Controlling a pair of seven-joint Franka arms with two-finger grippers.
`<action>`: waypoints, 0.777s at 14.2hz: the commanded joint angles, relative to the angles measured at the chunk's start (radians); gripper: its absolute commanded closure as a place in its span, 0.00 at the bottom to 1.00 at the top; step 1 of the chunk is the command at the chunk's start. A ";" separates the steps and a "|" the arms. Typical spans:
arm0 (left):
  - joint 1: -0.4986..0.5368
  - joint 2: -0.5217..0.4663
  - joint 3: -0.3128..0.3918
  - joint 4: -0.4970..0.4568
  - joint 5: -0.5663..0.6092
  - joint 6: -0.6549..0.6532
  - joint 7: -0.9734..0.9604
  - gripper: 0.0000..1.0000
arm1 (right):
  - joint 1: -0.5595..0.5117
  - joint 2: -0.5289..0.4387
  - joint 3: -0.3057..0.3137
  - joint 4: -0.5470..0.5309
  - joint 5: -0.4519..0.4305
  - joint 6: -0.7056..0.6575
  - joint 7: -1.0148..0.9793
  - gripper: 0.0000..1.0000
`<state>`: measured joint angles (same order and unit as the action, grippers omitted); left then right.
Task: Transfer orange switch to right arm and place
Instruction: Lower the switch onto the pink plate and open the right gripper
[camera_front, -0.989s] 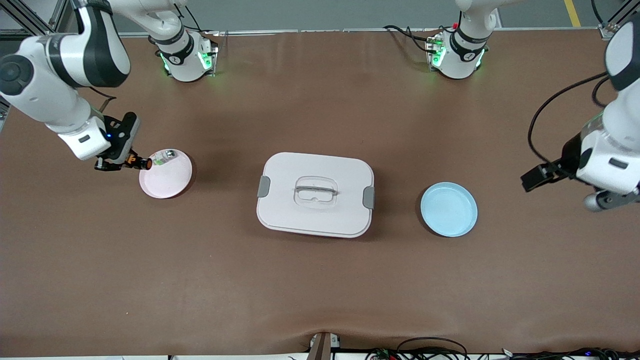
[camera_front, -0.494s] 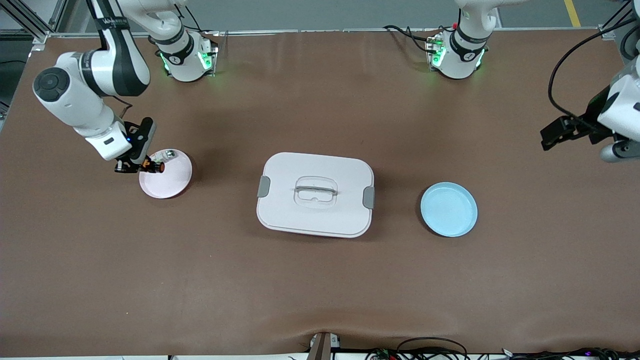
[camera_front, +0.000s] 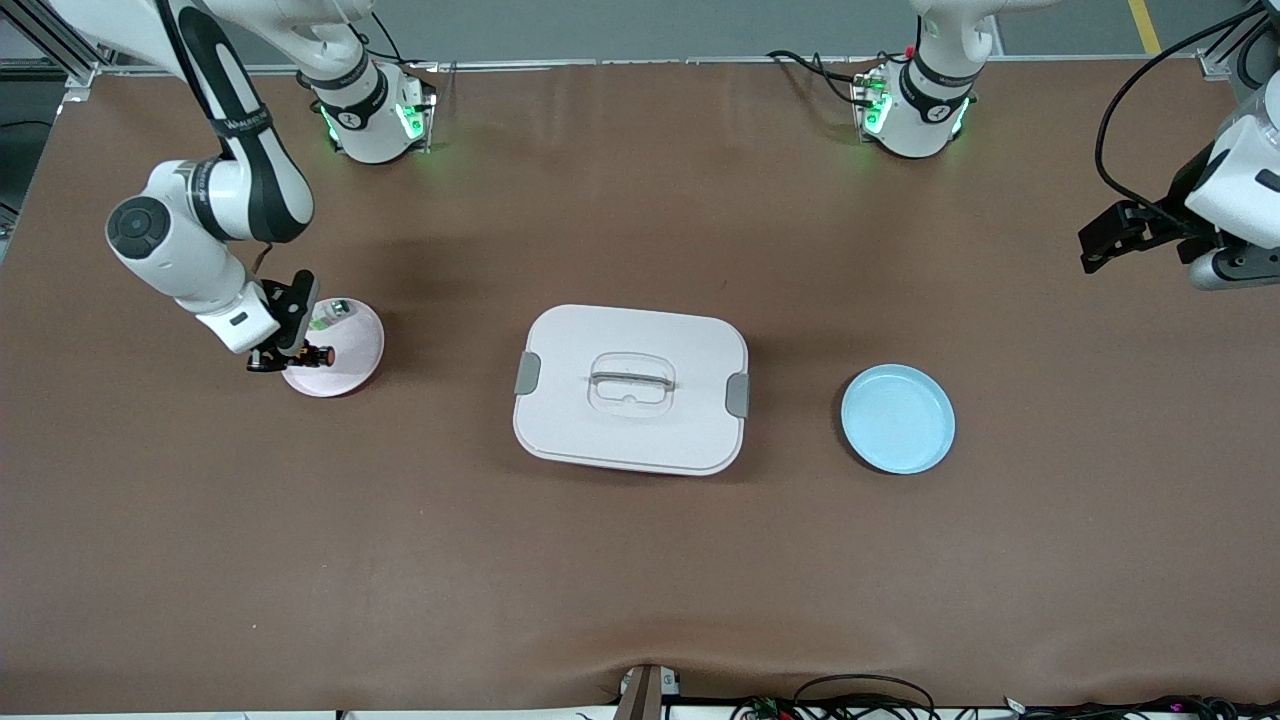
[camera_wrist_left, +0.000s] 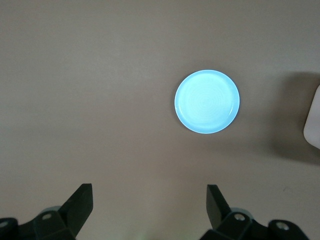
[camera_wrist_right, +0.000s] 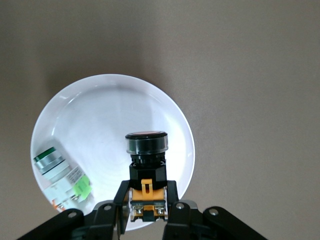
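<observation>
Brown table (camera_front: 640, 560), matte surface. Three things sit directly on it, in a rough row across the middle:

- White lidded box (camera_front: 631, 388) at centre, rounded corners, grey latch at each short end, clear recessed handle on top.
- Pale pink plate (camera_front: 345, 365) toward the right arm's end, well apart from the box.
- Light blue plate (camera_front: 898, 418) toward the left arm's end, slightly nearer the front camera than the pink one, near the box but not touching it.

Both arm bases are mounted along the table edge farthest from the front camera. Cables lie at the near edge.
</observation>
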<state>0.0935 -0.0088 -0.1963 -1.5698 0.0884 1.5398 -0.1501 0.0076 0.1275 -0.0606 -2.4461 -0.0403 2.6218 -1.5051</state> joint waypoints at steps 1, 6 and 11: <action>-0.006 -0.028 0.006 -0.013 -0.025 0.011 0.020 0.00 | -0.017 0.020 0.016 0.001 -0.006 0.027 -0.017 1.00; -0.003 -0.027 0.015 -0.007 -0.035 0.008 0.024 0.00 | -0.014 0.060 0.016 -0.008 -0.004 0.060 -0.017 1.00; -0.001 -0.023 0.015 -0.006 -0.036 0.008 0.024 0.00 | -0.018 0.084 0.016 -0.024 -0.003 0.073 -0.017 1.00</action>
<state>0.0930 -0.0190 -0.1913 -1.5694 0.0745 1.5407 -0.1494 0.0075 0.2122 -0.0562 -2.4547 -0.0403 2.6765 -1.5052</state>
